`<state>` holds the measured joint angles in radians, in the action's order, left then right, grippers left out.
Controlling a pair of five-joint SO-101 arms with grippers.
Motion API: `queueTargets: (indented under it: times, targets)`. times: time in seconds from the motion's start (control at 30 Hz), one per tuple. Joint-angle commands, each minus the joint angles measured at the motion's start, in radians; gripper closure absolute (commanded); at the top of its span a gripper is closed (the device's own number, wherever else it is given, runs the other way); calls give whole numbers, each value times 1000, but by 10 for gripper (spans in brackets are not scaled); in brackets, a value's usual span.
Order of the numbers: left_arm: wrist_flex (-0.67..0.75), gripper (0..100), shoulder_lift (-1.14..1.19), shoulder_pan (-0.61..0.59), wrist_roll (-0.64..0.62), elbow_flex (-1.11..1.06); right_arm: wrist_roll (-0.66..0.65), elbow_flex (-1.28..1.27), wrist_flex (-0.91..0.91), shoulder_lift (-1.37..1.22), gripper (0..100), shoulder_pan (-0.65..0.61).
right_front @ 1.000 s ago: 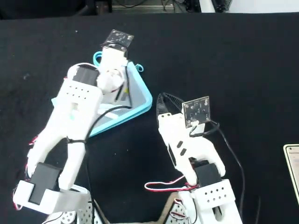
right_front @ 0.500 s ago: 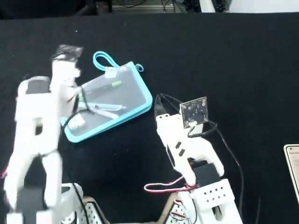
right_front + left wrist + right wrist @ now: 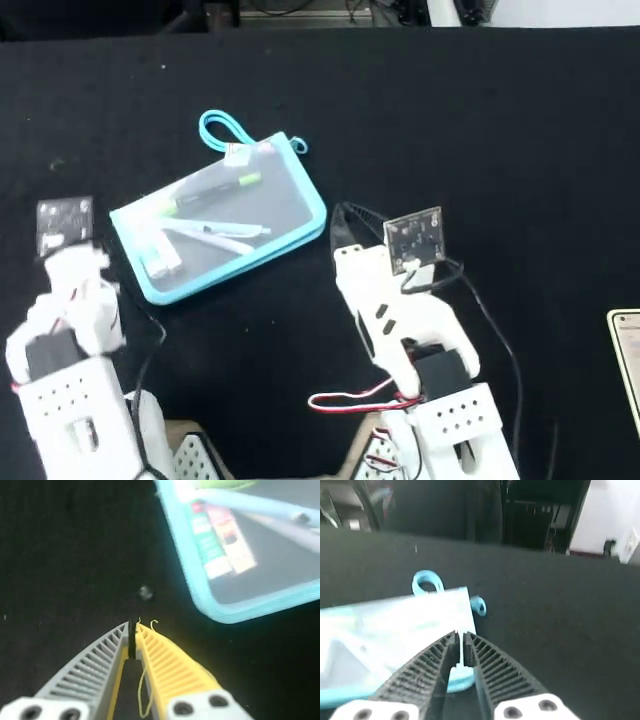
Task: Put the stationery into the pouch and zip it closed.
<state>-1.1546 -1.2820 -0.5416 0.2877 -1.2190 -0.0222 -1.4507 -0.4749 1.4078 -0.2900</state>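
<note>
The clear pouch (image 3: 218, 222) with light-blue trim lies flat on the black table, left of centre. Pens, a green marker (image 3: 215, 188) and a small white item show through its face. Its blue loop (image 3: 222, 128) and zipper pull (image 3: 298, 146) sit at the far corner. My left gripper (image 3: 134, 626) is shut and empty, hovering over bare table just off the pouch's near left corner (image 3: 235, 612). My right gripper (image 3: 459, 637) is shut too, black fingers (image 3: 352, 216) close to the pouch's right edge (image 3: 395, 625), holding nothing.
A phone lies at the table's right edge. A small pale speck (image 3: 145, 593) rests on the cloth ahead of the left fingertips. Dark furniture stands beyond the far table edge. Open black cloth stretches to the right and far side.
The left arm has drawn back from over the pouch to the lower left, uncovering it. The pouch now lies flat and in full sight. The right arm has stayed put.
</note>
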Motion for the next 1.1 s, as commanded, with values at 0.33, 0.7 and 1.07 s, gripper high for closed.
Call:
queueTargets:
  times: [0.33, 0.7, 1.07]
  targets:
    - [-121, 970, -500, -19, 41, -231, -31, 58, -559, 245, 987, 195]
    - [-157, 967, -543, -5, -6, -341, -31, 24, -895, 461, 984, 259]
    - [-118, 970, -542, 140, -230, -481, -37, -101, -867, 487, 986, 331]
